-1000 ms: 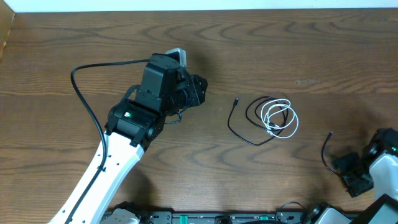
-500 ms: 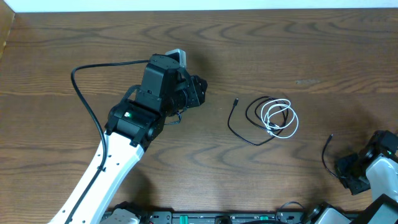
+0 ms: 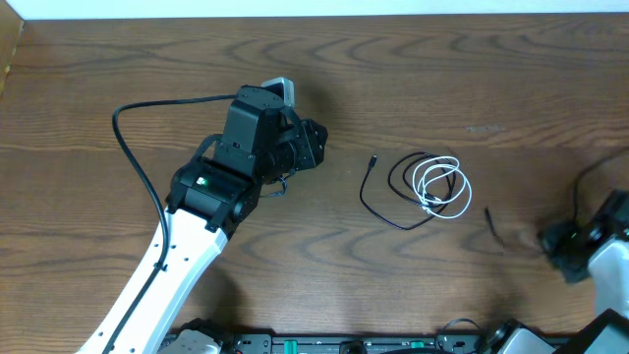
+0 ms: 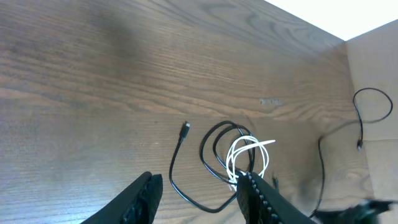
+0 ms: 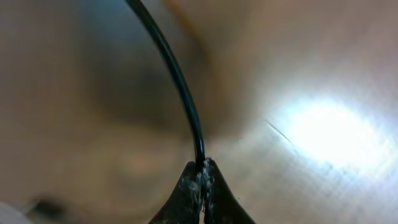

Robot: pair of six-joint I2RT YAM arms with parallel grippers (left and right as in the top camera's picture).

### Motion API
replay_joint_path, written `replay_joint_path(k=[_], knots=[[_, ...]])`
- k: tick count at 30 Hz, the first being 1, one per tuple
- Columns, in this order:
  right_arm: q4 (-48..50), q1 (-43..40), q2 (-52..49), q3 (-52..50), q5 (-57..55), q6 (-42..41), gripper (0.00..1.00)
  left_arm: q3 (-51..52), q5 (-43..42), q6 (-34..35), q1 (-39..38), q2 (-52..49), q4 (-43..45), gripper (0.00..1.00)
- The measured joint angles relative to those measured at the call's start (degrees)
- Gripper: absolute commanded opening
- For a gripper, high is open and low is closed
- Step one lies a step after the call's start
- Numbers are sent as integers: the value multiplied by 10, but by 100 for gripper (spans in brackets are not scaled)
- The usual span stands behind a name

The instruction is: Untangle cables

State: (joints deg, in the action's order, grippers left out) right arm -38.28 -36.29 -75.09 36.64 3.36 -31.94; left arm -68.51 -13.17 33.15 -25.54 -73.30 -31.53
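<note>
Cables, three: white cable [image 3: 428, 203] with black cable [image 3: 363, 197], second black cable [image 5: 186, 93] in tight right hand [image 5: 200, 168]; left hand [image 4: 199, 182] half-wide.

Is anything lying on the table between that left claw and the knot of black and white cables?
Nothing visible. Only bare wooden table lies between the left gripper and the looped black and white cables. Its jaws stand apart and empty. The right gripper, off to the side, pinches a separate black cable.
</note>
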Motion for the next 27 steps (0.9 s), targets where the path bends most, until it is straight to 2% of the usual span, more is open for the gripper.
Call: replay_joint_path(k=[11, 18, 21, 25, 27], knots=[[-94, 0, -1, 303, 48, 95, 1, 0, 0, 0, 0, 0, 0, 45], [-108, 26, -1, 369, 30, 147, 3, 0, 0, 0, 0, 0, 0, 45], [-151, 40, -12, 369, 8, 158, 13, 0, 0, 0, 0, 0, 0, 45], [-162, 41, -53, 367, -19, 165, 53, 0, 0, 0, 0, 0, 0, 45], [-160, 41, -85, 363, -28, 171, 55, 0, 0, 0, 0, 0, 0, 45]])
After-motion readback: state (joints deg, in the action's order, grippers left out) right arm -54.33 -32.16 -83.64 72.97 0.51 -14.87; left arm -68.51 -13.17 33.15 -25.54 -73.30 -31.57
